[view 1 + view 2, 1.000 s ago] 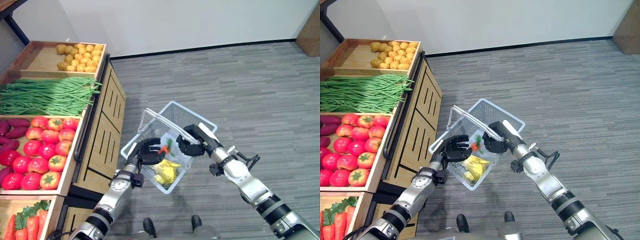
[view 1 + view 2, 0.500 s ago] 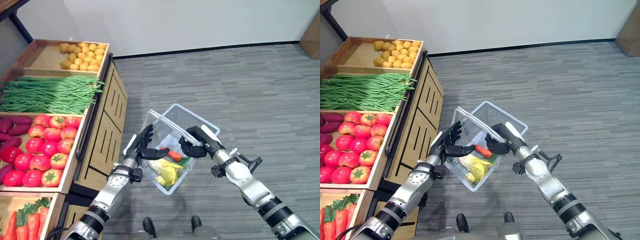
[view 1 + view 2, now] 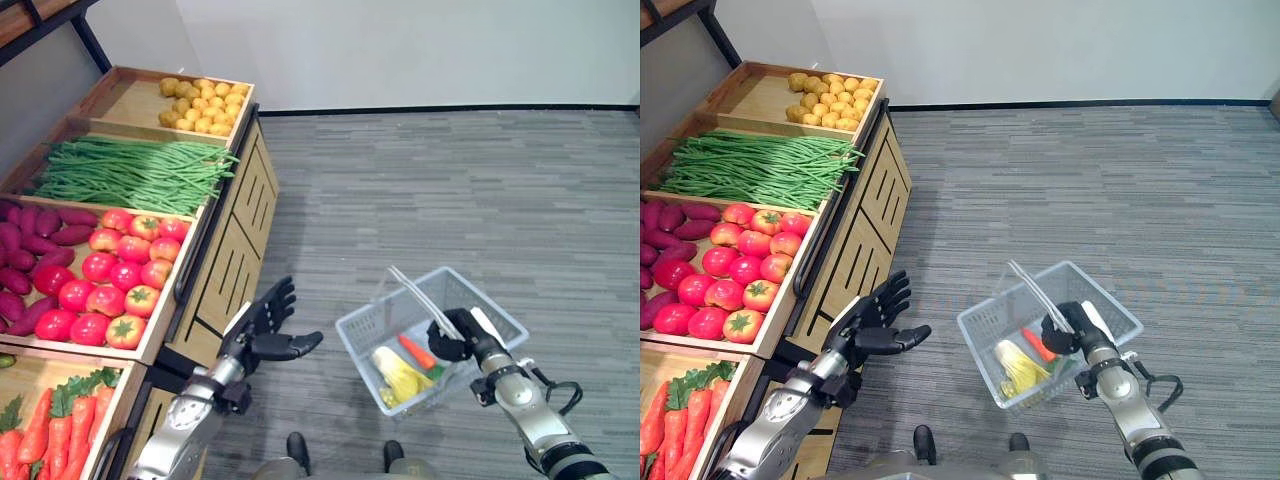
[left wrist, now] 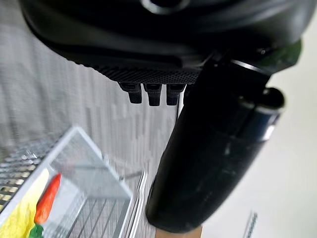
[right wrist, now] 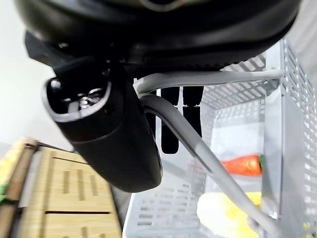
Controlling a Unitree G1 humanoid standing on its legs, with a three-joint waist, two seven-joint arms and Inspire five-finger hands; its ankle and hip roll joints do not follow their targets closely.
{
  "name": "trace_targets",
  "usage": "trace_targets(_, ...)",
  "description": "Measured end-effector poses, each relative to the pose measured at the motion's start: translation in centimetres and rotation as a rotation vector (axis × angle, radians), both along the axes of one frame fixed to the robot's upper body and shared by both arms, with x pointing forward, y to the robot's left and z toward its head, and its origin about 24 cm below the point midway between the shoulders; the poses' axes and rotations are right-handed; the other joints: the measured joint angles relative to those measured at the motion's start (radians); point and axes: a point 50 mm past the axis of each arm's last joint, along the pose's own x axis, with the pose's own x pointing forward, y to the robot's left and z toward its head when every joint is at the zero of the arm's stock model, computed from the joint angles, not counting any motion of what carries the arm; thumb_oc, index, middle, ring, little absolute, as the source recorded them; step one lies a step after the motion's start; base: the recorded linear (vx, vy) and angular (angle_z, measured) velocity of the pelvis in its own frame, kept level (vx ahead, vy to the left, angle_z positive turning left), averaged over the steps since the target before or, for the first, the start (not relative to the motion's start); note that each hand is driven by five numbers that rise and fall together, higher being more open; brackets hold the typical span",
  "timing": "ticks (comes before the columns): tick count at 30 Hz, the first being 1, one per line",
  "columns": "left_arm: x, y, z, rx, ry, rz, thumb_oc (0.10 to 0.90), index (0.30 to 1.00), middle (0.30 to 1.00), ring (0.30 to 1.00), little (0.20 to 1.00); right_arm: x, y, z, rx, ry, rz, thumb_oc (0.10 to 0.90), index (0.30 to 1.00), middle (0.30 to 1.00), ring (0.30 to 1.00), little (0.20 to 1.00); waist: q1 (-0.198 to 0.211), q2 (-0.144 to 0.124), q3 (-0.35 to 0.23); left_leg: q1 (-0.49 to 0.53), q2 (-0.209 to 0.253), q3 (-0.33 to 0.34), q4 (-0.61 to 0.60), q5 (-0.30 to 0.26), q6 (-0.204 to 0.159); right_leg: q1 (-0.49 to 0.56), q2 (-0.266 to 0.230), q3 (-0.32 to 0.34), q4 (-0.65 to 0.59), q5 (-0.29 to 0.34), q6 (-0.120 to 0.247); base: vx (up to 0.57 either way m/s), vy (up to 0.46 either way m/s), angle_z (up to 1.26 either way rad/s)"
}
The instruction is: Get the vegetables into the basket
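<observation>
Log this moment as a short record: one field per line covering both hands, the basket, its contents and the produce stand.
left hand: open, holding nothing, between the stand and the basket
right hand: shut on the basket handles
basket: grey plastic, carried above the floor
basket handles: pass through the right hand
carrot: lying inside the basket
yellow vegetable: in the basket, beside the carrot
produce stand: wooden, at the robot's left
stand contents: potatoes, green beans, tomatoes, more carrots

A wooden stand (image 3: 215,270) is holding potatoes (image 3: 205,103), green beans (image 3: 135,175), tomatoes (image 3: 120,275), sweet potatoes (image 3: 30,255) and carrots (image 3: 40,445).
</observation>
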Motion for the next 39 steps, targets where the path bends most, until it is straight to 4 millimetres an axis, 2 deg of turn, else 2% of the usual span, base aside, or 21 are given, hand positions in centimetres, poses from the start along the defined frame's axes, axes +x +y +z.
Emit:
trace_targets(3, -1.9, 1.6, -3.1, 0.041, 0.161, 0.052, 0.900, 1.000, 1.000, 1.000, 1.000, -1.7, -1.3, -1.7, -0.007, 0.093, -0.092, 0.400, 0.300, 0.300, 0.300, 0.300, 0.000, 0.001, 0.000, 0.000, 0.000, -0.004, 0.000, 0.001, 0.001, -0.001, 0.000, -0.004, 0.000, -0.001, -0.001, -0.02, -0.006, 0.05)
trace_targets(5, -3.9, 2.1, -6.4, 0.022, 0.293, 0.129, 0.900, 1.000, 1.000, 1.000, 1.000, -3.0, -1.7, -3.0, 0.017, 0.138, -0.157, 0.400, 0.300, 0.300, 0.300, 0.300, -0.002, 0.000, -0.010, -0.002, 0.000, -0.006, 0.000, 0.002, 0.001, -0.001, 0.000, -0.006, 0.000, -0.002, 0.000, -0.02, -0.006, 0.04)
trace_targets(6, -5.6, 2.2, -8.8, 0.023, 0.444, 0.204, 0.900, 1.000, 1.000, 1.000, 1.000, -4.4, -1.7, -4.2, 0.040, 0.198, -0.220, 0.400, 0.300, 0.300, 0.300, 0.300, -0.004, 0.001, -0.023, -0.003, 0.000, -0.009, 0.000, 0.001, 0.000, -0.001, 0.001, -0.010, 0.000, -0.005, -0.002, -0.03, -0.006, 0.04)
trace_targets(8, -7.7, 2.1, -10.9, 0.062, 0.569, 0.214, 0.900, 1.000, 1.000, 1.000, 1.000, -5.8, -1.7, -5.4, 0.081, 0.245, -0.298, 0.400, 0.300, 0.300, 0.300, 0.300, -0.004, 0.000, -0.026, -0.005, 0.002, -0.012, 0.000, 0.003, -0.001, -0.002, 0.002, -0.012, 0.000, -0.005, -0.003, -0.03, -0.008, 0.04)
trace_targets(11, -10.3, 1.6, -12.8, 0.138, 0.692, 0.172, 0.900, 1.000, 1.000, 1.000, 1.000, -7.5, -2.1, -6.6, 0.104, 0.310, -0.385, 0.400, 0.300, 0.300, 0.300, 0.300, -0.002, -0.005, -0.032, -0.008, 0.002, -0.013, 0.000, 0.005, 0.000, -0.005, 0.002, -0.013, 0.000, -0.004, -0.003, -0.03, -0.007, 0.02)
trace_targets(13, -11.4, 1.3, -14.0, 0.195, 0.791, 0.172, 0.900, 1.000, 1.000, 1.000, 1.000, -9.0, -2.6, -7.5, 0.093, 0.387, -0.445, 0.400, 0.300, 0.300, 0.300, 0.300, -0.001, -0.004, -0.063, -0.019, 0.002, -0.013, -0.001, 0.001, -0.004, -0.015, 0.002, -0.012, 0.000, -0.007, 0.000, 0.00, 0.000, 0.00)
trace_targets(14, -11.3, 1.3, -14.2, 0.189, 0.802, 0.197, 0.900, 1.000, 1.000, 1.000, 1.000, -9.6, -2.9, -7.7, 0.087, 0.411, -0.469, 0.400, 0.300, 0.300, 0.300, 0.300, -0.001, 0.002, -0.076, -0.023, 0.002, -0.013, 0.000, 0.001, -0.004, -0.018, 0.002, -0.012, 0.000, -0.007, 0.000, 0.00, 0.000, 0.00)
trace_targets(15, -11.6, 1.4, -14.4, 0.236, 0.818, 0.180, 0.900, 1.000, 1.000, 1.000, 1.000, -10.2, -3.1, -7.8, 0.077, 0.437, -0.488, 0.400, 0.300, 0.300, 0.300, 0.300, -0.001, -0.006, -0.077, -0.025, 0.003, -0.013, -0.004, 0.000, -0.007, -0.021, 0.003, -0.012, 0.000, -0.007, 0.001, 0.00, 0.000, 0.00)
trace_targets(18, -11.2, 1.7, -14.9, 0.327, 0.866, 0.189, 0.900, 1.000, 1.000, 1.000, 1.000, -11.9, -3.5, -8.3, 0.055, 0.512, -0.534, 0.400, 0.300, 0.300, 0.300, 0.300, -0.004, -0.006, -0.104, -0.025, 0.006, -0.012, -0.002, -0.004, -0.012, -0.022, 0.005, -0.009, 0.000, -0.008, 0.000, -0.01, -0.018, -0.05)
trace_targets(21, -11.1, 1.8, -14.9, 0.438, 0.848, 0.131, 0.900, 1.000, 1.000, 1.000, 1.000, -12.5, -3.8, -8.3, 0.042, 0.531, -0.547, 0.400, 0.300, 0.300, 0.300, 0.300, -0.006, -0.005, -0.108, -0.025, 0.010, -0.004, 0.000, -0.002, -0.009, -0.027, 0.009, 0.000, 0.000, -0.007, 0.000, 0.00, -0.026, -0.08)
trace_targets(22, -11.1, 1.7, -15.0, 0.450, 0.866, 0.136, 0.900, 1.000, 1.000, 1.000, 1.000, -13.1, -4.3, -8.3, 0.030, 0.556, -0.576, 0.639, 0.635, 0.635, 0.635, 0.635, -0.002, -0.004, -0.116, -0.024, 0.010, -0.002, 0.000, -0.002, -0.007, -0.027, 0.008, 0.002, 0.000, -0.008, -0.001, 0.00, -0.021, -0.03)
trace_targets(23, -11.0, 1.7, -15.0, 0.461, 0.865, 0.131, 0.900, 1.000, 1.000, 1.000, 1.000, -13.3, -4.5, -8.3, 0.029, 0.559, -0.591, 0.900, 1.000, 1.000, 1.000, 1.000, -0.001, -0.004, -0.116, -0.024, 0.010, -0.002, 0.000, -0.002, -0.007, -0.027, 0.008, 0.001, 0.000, -0.009, -0.001, 0.00, 0.000, 0.00)
trace_targets(32, -10.3, 1.6, -14.8, 0.543, 0.824, 0.086, 0.900, 1.000, 1.000, 1.000, 1.000, -13.8, -6.3, -7.4, 0.008, 0.541, -0.666, 0.900, 1.000, 1.000, 1.000, 1.000, 0.000, -0.003, -0.116, -0.022, 0.011, 0.001, 0.000, -0.003, -0.008, -0.027, 0.010, 0.004, 0.000, -0.010, -0.005, 0.00, -0.001, 0.00)
trace_targets(39, -10.4, 1.7, -14.9, 0.566, 0.832, 0.113, 0.900, 1.000, 1.000, 1.000, 1.000, -14.6, -6.3, -7.5, 0.000, 0.564, -0.678, 0.900, 1.000, 1.000, 1.000, 1.000, 0.000, -0.003, -0.115, -0.022, 0.012, -0.009, 0.000, -0.004, -0.010, -0.022, 0.012, -0.008, -0.001, -0.014, -0.009, 0.00, -0.008, 0.04)
